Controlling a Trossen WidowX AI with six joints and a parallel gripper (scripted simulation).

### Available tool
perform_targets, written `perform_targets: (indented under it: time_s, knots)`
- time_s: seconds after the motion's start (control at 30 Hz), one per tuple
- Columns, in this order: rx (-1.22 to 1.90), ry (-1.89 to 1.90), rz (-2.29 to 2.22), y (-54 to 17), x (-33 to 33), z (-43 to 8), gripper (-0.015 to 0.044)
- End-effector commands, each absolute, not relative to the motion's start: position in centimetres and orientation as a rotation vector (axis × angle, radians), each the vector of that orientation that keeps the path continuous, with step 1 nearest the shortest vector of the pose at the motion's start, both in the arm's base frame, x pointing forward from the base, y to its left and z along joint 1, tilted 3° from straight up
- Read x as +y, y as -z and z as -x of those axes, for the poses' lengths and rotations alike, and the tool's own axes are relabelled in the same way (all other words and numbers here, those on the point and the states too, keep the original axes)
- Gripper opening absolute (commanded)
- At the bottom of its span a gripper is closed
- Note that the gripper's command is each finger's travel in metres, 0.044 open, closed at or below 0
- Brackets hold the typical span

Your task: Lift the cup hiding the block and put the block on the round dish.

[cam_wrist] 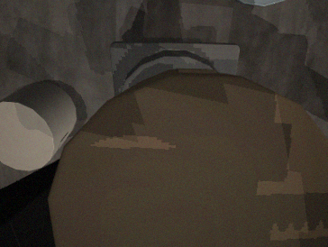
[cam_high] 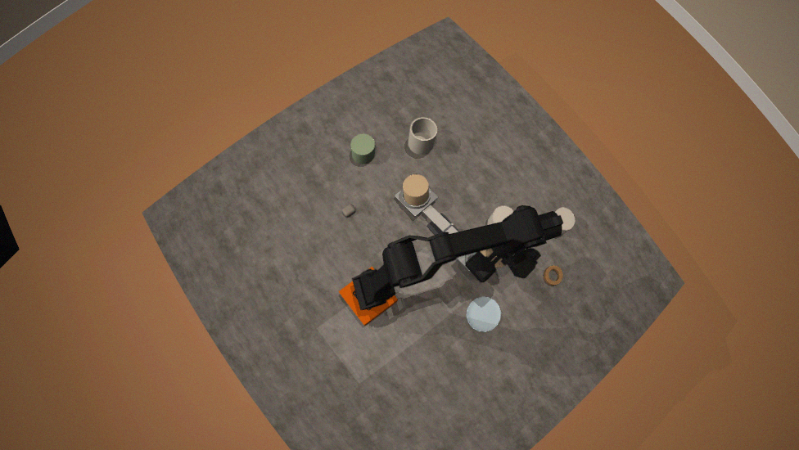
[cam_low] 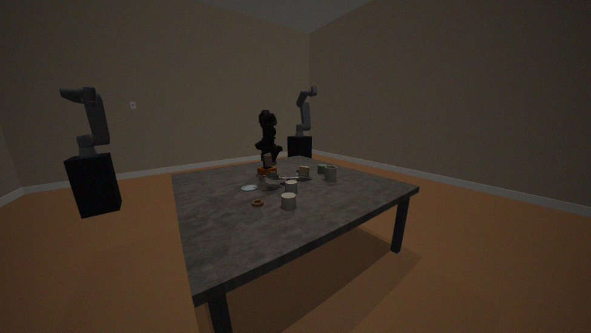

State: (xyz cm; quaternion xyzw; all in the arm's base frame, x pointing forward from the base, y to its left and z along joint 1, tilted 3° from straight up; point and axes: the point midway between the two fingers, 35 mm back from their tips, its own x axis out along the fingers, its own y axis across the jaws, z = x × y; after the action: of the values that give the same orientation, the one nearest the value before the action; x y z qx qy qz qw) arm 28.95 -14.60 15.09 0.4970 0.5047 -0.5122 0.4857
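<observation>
Cylinder (cam_high: 564,218) (cam_low: 288,201), pale and upright, stands nearest the exterior camera, with a brown ring (cam_high: 546,276) (cam_low: 257,205) beside it and a second pale cylinder (cam_high: 501,215) (cam_low: 290,186) (cam_wrist: 27,135) just behind, then the bare round dish (cam_high: 483,313) (cam_low: 249,187) (cam_wrist: 263,2). Beyond, the gripper (cam_high: 494,258) (cam_low: 267,157) (cam_wrist: 186,157) is clamped on a tan cup (cam_high: 486,252) (cam_low: 267,160) (cam_wrist: 189,158), raised above the balance (cam_high: 441,219) (cam_low: 295,178) (cam_wrist: 225,51), where a dim greenish lump (cam_low: 271,175), apparently the block, sits at the end below. Farther off, the other cup (cam_high: 416,190) (cam_low: 304,169) stands on the opposite end, near an open pot (cam_high: 422,142) (cam_low: 330,174) and a green cylinder (cam_high: 363,148) (cam_low: 321,169), with two grey arms (cam_low: 97,120) past the table.
</observation>
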Motion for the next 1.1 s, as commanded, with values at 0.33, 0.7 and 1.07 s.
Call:
perform_targets:
  time_s: [0.33, 0.7, 1.07]
  knots:
    - [1.217, 1.246, -1.207, -12.0, -21.8, -23.8, 0.0000]
    - [1.211, 1.253, -1.201, -9.1, -26.8, -16.9, 0.0000]
    - [1.210, 1.261, -1.194, -6.7, -29.2, -10.1, 0.0000]
